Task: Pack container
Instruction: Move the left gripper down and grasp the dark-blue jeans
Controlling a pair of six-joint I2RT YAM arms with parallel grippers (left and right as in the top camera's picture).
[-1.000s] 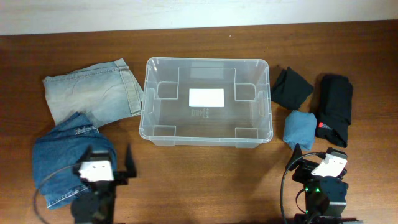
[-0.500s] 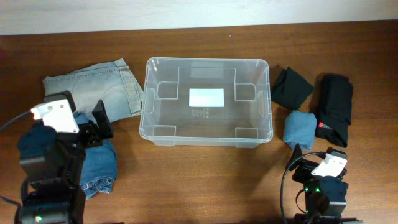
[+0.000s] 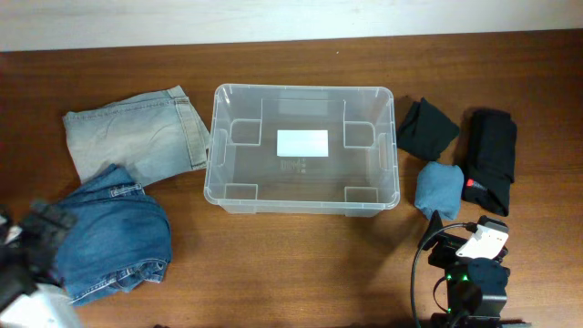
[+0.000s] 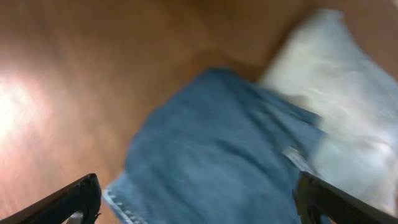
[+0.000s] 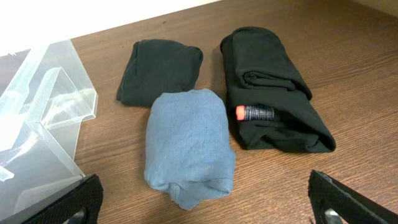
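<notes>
The clear container (image 3: 393, 173) stands mid-table, holding nothing but the white label (image 3: 301, 143) on its base; its corner shows in the right wrist view (image 5: 37, 112). My left gripper (image 3: 46, 226) is open and empty at the left edge of the dark blue jeans (image 3: 114, 232). In the blurred left wrist view its fingers (image 4: 202, 202) straddle those jeans (image 4: 211, 149). My right gripper (image 3: 446, 235) is open and empty, just in front of a folded light blue cloth (image 3: 439, 187), which also shows in the right wrist view (image 5: 186, 140) beyond the fingers (image 5: 205, 208).
Light-wash jeans (image 3: 137, 132) lie left of the container, also in the left wrist view (image 4: 336, 106). A folded black garment (image 3: 426, 128) and a black roll with a red tag (image 3: 490, 159) lie right of it, both in the right wrist view (image 5: 165, 68) (image 5: 273, 87).
My left arm swung up over the dark blue jeans, then drew back to the lower left corner. The jeans lie uncovered again. The right arm has not moved.
</notes>
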